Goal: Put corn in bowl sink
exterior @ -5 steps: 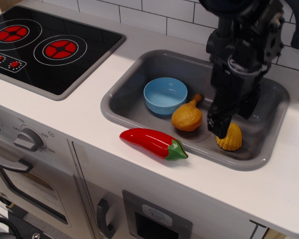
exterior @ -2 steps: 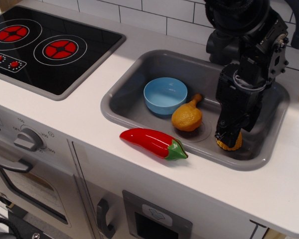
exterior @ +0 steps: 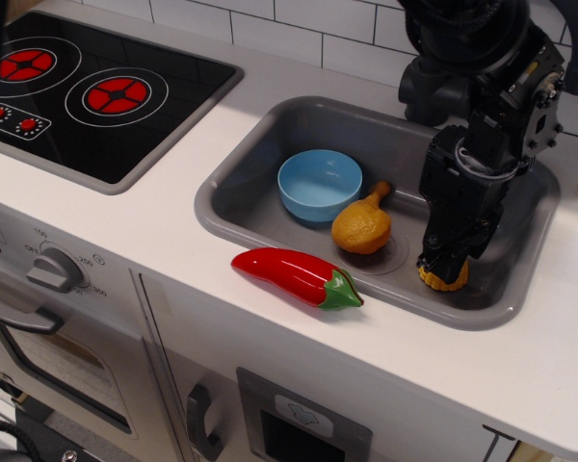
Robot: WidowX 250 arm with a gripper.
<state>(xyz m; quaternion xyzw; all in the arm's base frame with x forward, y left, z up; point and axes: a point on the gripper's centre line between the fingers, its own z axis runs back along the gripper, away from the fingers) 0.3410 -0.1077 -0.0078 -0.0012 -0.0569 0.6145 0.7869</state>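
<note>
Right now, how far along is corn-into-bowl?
Done: the gripper is down in the sink, right on top of the corn. In hand: the grasp, though whether the fingers have closed is hidden. Left: lift, carry past the drumstick, release into the empty blue bowl.
</note>
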